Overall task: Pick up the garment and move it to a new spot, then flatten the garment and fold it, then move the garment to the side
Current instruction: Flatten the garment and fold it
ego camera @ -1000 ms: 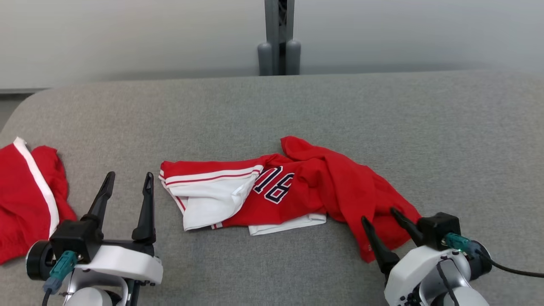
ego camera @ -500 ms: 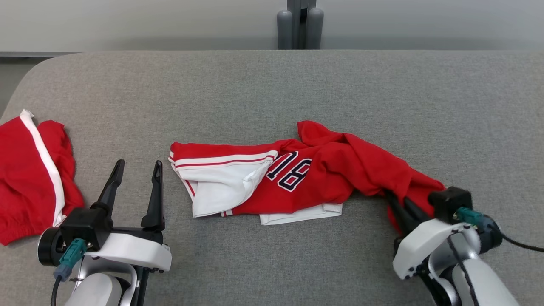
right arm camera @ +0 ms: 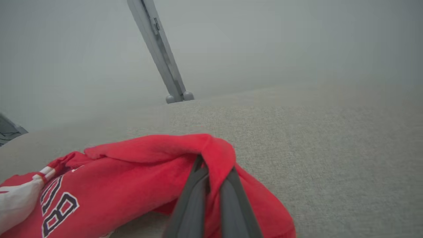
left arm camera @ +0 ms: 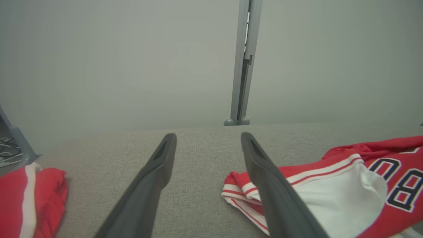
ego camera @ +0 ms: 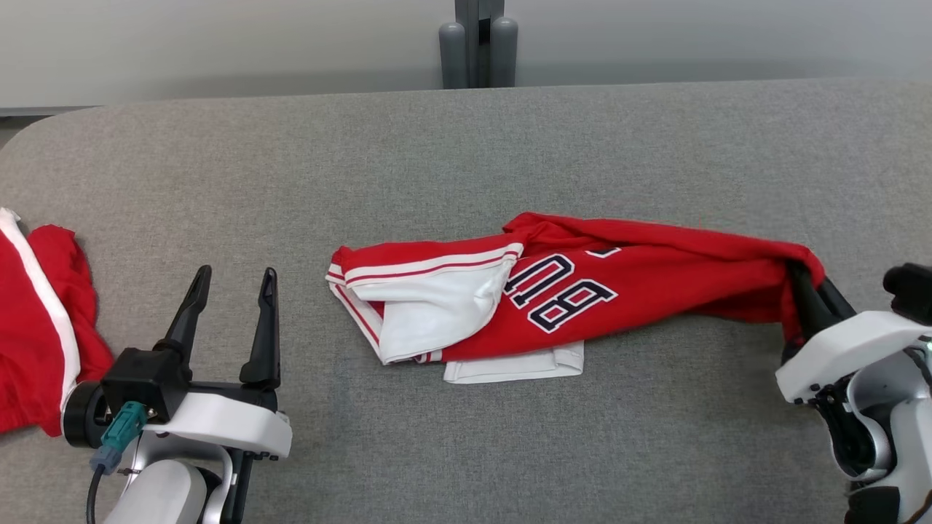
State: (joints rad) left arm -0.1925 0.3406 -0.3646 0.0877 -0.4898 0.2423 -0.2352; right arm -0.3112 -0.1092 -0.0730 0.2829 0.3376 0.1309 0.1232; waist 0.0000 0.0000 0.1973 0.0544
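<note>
A red garment point(ego camera: 582, 291) with white trim and dark letters lies crumpled on the grey table point(ego camera: 466, 145), stretched out toward the right. My right gripper point(ego camera: 801, 280) is shut on the garment's right end, red cloth point(right arm camera: 211, 155) draped over its closed fingertips point(right arm camera: 201, 178). At the lower left my left gripper point(ego camera: 233, 280) stands open and empty, its fingers point(left arm camera: 155, 178) pointing across the table, a hand's width left of the garment's white-striped end point(left arm camera: 297, 188).
A second red cloth with a white stripe point(ego camera: 36, 327) lies at the table's left edge, also seen as a red cloth point(left arm camera: 29, 198) in the left wrist view. A grey post point(ego camera: 477, 44) stands behind the table's far edge.
My right gripper closed on the garment's right end and pulled it rightward, stretching the cloth out. The head camera shifted. The left gripper stayed open.
</note>
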